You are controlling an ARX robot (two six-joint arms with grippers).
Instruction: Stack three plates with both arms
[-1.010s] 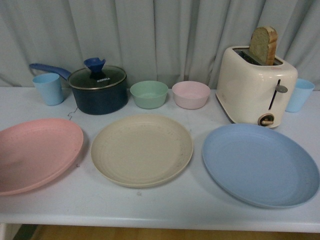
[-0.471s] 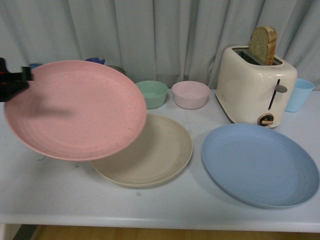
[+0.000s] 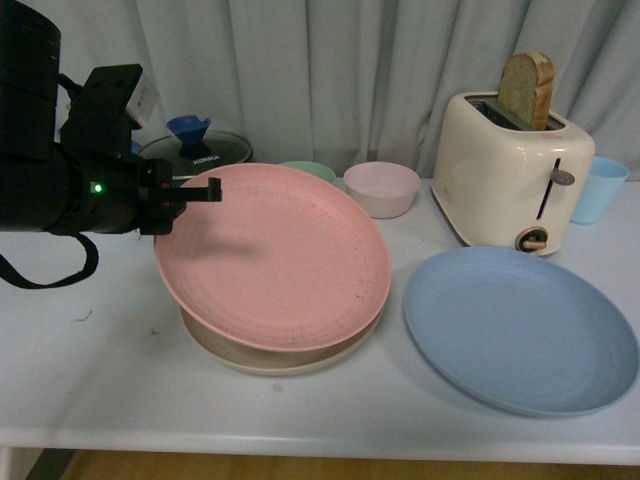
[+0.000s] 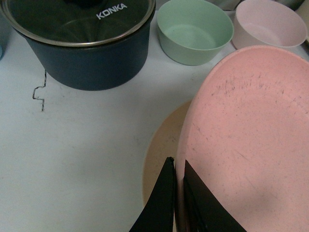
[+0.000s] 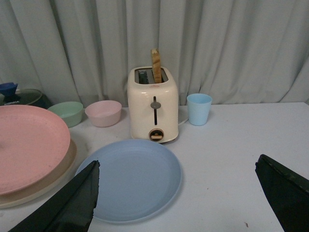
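My left gripper (image 3: 205, 188) (image 4: 177, 166) is shut on the left rim of the pink plate (image 3: 280, 260) (image 4: 246, 135). The plate tilts slightly, just over the beige plate (image 3: 250, 358) (image 4: 161, 145), which it mostly covers. I cannot tell whether the two touch. The blue plate (image 3: 520, 330) (image 5: 133, 179) lies flat on the table to the right, apart from the others. My right gripper (image 5: 177, 168) is open with nothing between its fingers, held back from the blue plate; it does not show in the front view.
A cream toaster (image 3: 510, 170) with a bread slice stands behind the blue plate, a light blue cup (image 3: 600, 190) beside it. A pink bowl (image 3: 381, 188), a green bowl (image 3: 310, 168) and a dark lidded pot (image 3: 195, 150) line the back.
The left arm has carried the pink plate rightward and down from mid-air at the left to just over the beige plate. The arm's body has come into the front view.
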